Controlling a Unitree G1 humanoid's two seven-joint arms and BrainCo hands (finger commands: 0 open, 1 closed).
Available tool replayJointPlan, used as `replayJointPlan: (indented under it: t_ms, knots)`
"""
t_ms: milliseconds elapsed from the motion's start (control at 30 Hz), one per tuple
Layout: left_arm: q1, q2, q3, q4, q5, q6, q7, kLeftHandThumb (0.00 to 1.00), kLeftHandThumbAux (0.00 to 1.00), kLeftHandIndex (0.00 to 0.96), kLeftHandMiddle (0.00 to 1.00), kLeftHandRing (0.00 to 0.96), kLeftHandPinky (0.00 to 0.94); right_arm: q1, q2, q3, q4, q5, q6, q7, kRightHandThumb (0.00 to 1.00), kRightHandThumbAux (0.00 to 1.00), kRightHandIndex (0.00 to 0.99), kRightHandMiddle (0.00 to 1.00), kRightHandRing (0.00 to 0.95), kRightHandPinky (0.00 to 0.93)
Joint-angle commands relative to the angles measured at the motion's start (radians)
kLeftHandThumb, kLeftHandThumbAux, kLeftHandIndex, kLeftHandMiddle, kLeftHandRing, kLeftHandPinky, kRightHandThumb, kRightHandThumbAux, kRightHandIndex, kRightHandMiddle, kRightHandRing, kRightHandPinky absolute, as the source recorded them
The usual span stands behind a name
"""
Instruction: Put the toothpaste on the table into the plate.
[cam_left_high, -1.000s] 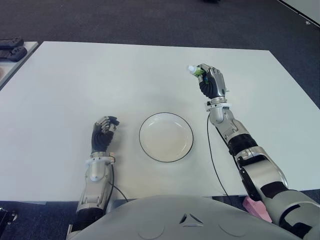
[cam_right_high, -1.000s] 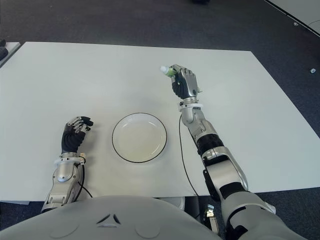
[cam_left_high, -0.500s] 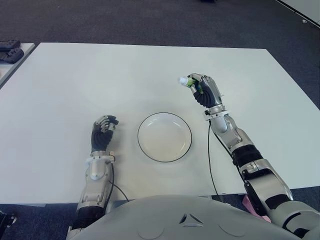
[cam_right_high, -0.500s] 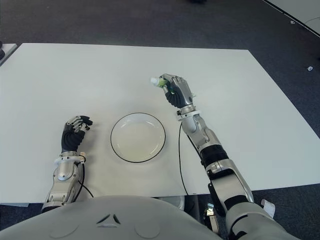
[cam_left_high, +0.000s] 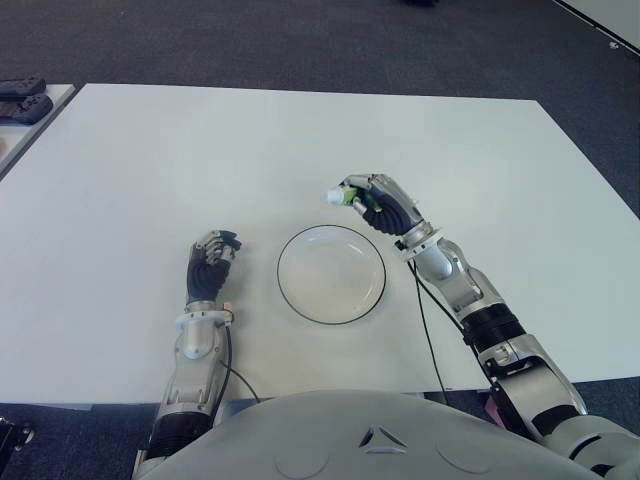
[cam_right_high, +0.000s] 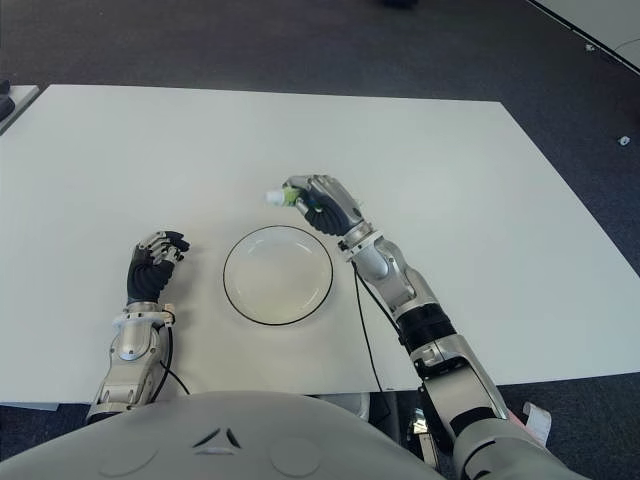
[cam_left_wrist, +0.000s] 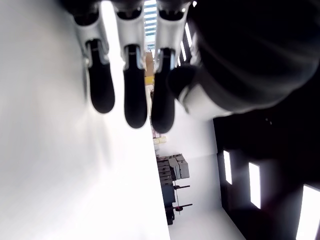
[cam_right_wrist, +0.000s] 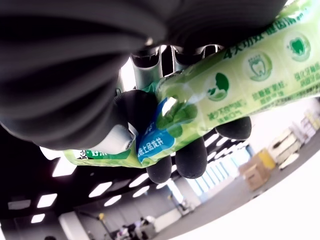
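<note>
My right hand (cam_left_high: 378, 204) is shut on the green toothpaste tube (cam_left_high: 343, 196), whose white cap pokes out toward the left. It hovers just beyond the far right rim of the white plate (cam_left_high: 331, 273), which has a dark rim and lies bare on the white table (cam_left_high: 200, 160). The right wrist view shows the fingers (cam_right_wrist: 190, 155) wrapped around the green tube (cam_right_wrist: 240, 85). My left hand (cam_left_high: 208, 268) shows to the left of the plate with its fingers curled and nothing in them.
Dark carpet surrounds the table. Black objects (cam_left_high: 22, 98) lie on another white surface at the far left. A thin black cable (cam_left_high: 428, 330) runs along my right forearm.
My right hand has carried the toothpaste from the far right of the table toward me and leftward, down to the plate's far right rim. The left hand has stayed put.
</note>
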Motion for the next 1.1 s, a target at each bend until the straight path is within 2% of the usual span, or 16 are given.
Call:
replayJointPlan:
  t_ms: [33,167,300,467,667,833,1100]
  knots:
    - [0.001,0.002,-0.008,0.024,0.005,0.014,-0.007,0.705,0.725,0.424,0.495,0.474,0.449,0.000,-0.005,0.023,0.027,-0.014,-0.044,0.045,0.852,0.678,0.396,0.546,0.873,0.870]
    - [-0.002,0.004,-0.006,0.032,0.002,0.009,-0.009,0.706,0.725,0.424,0.491,0.466,0.440,0.000,-0.011,0.029,0.025,-0.019,-0.042,0.089,0.853,0.678,0.397,0.546,0.873,0.868]
    - [-0.002,-0.002,-0.005,0.023,0.000,0.019,-0.004,0.709,0.725,0.425,0.490,0.461,0.439,0.011,-0.029,0.046,-0.005,-0.092,0.001,0.118,0.854,0.677,0.399,0.549,0.874,0.869]
    - [0.002,-0.007,-0.006,0.009,0.001,0.033,-0.002,0.712,0.724,0.425,0.492,0.463,0.441,0.025,-0.035,0.063,-0.010,-0.157,0.010,0.104,0.854,0.676,0.403,0.552,0.880,0.870]
    - [0.009,-0.009,-0.010,-0.008,0.003,0.047,-0.005,0.710,0.725,0.424,0.494,0.472,0.450,0.015,-0.038,0.099,0.029,-0.223,-0.021,0.072,0.854,0.676,0.404,0.550,0.884,0.870]
    - [0.011,-0.006,-0.012,-0.009,0.006,0.043,-0.005,0.708,0.725,0.424,0.495,0.474,0.454,0.008,-0.044,0.120,0.040,-0.236,-0.036,0.087,0.853,0.676,0.401,0.549,0.877,0.875]
    - [0.013,-0.008,-0.012,-0.011,0.008,0.037,-0.001,0.708,0.725,0.424,0.495,0.480,0.470,0.030,-0.037,0.123,0.021,-0.204,-0.011,0.132,0.852,0.675,0.406,0.571,0.855,0.847]
